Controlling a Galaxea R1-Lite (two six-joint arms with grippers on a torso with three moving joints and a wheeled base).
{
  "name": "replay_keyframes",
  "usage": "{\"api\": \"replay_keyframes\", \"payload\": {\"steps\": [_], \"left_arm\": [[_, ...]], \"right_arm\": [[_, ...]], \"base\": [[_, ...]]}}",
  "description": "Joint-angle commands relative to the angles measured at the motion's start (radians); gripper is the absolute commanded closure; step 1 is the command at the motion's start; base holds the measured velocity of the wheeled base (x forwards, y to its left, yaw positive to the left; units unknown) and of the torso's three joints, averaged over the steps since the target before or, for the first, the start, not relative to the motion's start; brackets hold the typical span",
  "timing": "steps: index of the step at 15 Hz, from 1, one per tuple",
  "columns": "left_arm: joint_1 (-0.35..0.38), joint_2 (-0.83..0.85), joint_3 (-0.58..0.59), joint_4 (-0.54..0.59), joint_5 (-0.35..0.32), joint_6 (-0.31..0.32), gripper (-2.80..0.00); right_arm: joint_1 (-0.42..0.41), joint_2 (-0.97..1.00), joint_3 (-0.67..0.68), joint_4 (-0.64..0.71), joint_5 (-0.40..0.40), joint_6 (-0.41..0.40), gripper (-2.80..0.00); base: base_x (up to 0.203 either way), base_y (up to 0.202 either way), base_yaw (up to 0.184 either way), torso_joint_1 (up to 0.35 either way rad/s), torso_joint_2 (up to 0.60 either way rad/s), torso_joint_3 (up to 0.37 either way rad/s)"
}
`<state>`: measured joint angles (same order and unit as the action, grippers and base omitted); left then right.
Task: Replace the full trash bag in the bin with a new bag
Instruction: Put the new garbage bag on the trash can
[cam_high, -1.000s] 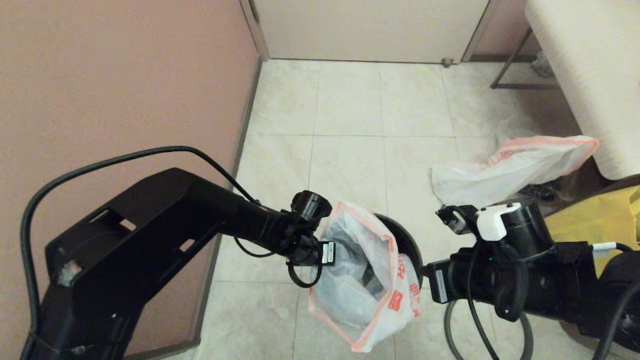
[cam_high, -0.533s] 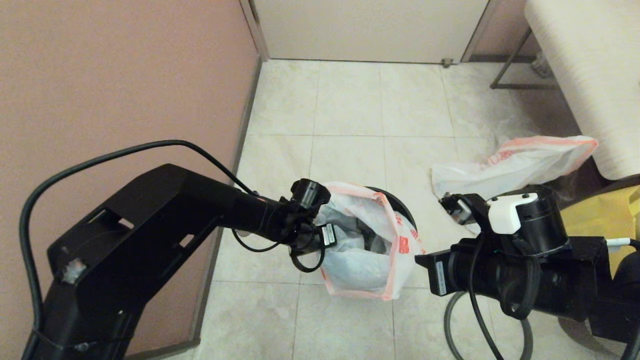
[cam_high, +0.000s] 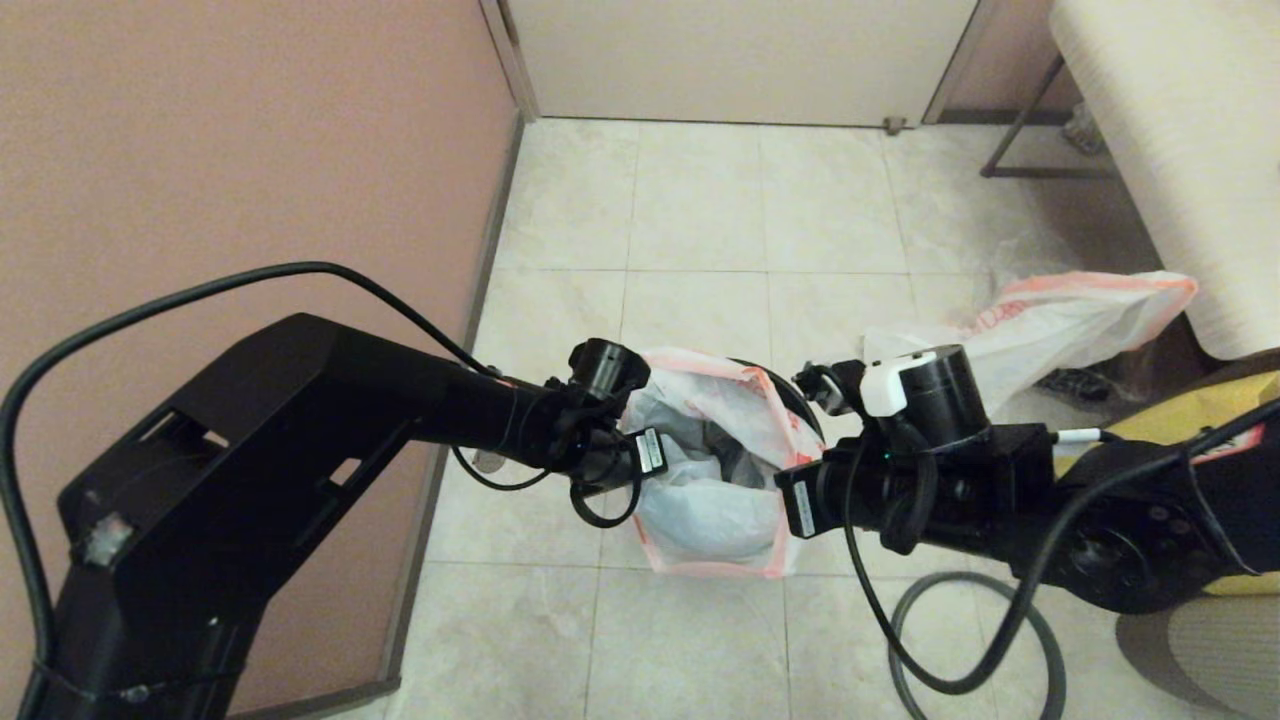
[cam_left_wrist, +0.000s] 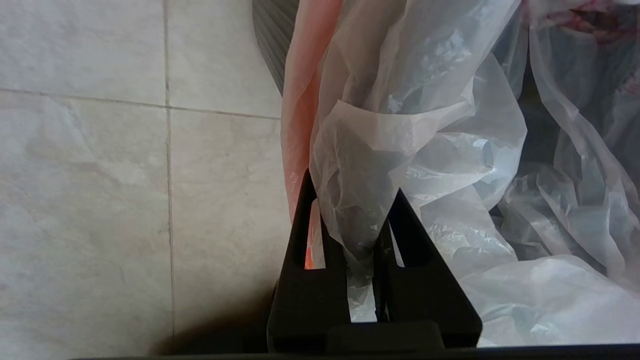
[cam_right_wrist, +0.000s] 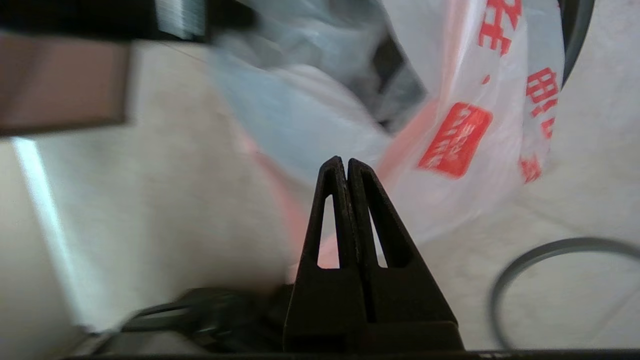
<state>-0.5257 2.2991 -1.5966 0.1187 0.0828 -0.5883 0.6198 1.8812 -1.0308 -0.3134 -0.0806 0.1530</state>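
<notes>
Centre of the head frame: the full trash bag (cam_high: 715, 470) — translucent white plastic, orange-pink mouth band — sits in the small round dark bin (cam_high: 785, 385). The left pincer (cam_left_wrist: 350, 220) is clamped on its left edge. The right pincer (cam_right_wrist: 346, 167), fingers together and empty, sits just right of it. Red print unreadable. The limp new bag (cam_high: 1040, 325) lies right.

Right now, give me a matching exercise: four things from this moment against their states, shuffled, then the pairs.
Things
1. left gripper
2. right gripper
3. new bag
4. bin

States
A. lying limp on the floor
B. pinching bag plastic
C. shut on nothing
D. lined with the full trash bag

Pairs: 1-B, 2-C, 3-A, 4-D
</notes>
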Motion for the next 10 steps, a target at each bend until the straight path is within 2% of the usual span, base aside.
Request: {"api": "replay_keyframes", "payload": {"steps": [1,2,6,8,10], "left_arm": [[0.013,0.002,-0.006,0.001,-0.001,-0.003,0.0],[0.017,0.002,-0.006,0.001,-0.002,-0.002,0.0],[0.032,-0.001,-0.006,0.002,-0.023,-0.004,0.0],[0.043,0.0,-0.008,0.001,-0.028,-0.004,0.0],[0.056,0.0,-0.017,0.003,-0.057,-0.004,0.0]], "right_arm": [[-0.023,0.124,-0.04,-0.006,0.001,-0.071,0.0],[-0.032,0.151,-0.065,-0.009,0.003,-0.122,0.0],[-0.056,0.219,-0.244,0.01,0.007,-0.197,0.0],[-0.057,0.185,-0.24,0.061,-0.004,-0.246,0.0],[-0.053,0.134,-0.176,0.096,-0.026,-0.287,0.0]], "base": [[0.0,0.0,0.0,0.0,0.0,0.0],[0.0,0.0,0.0,0.0,0.0,0.0],[0.0,0.0,0.0,0.0,0.0,0.0],[0.0,0.0,0.0,0.0,0.0,0.0],[0.0,0.0,0.0,0.0,0.0,0.0]]}}
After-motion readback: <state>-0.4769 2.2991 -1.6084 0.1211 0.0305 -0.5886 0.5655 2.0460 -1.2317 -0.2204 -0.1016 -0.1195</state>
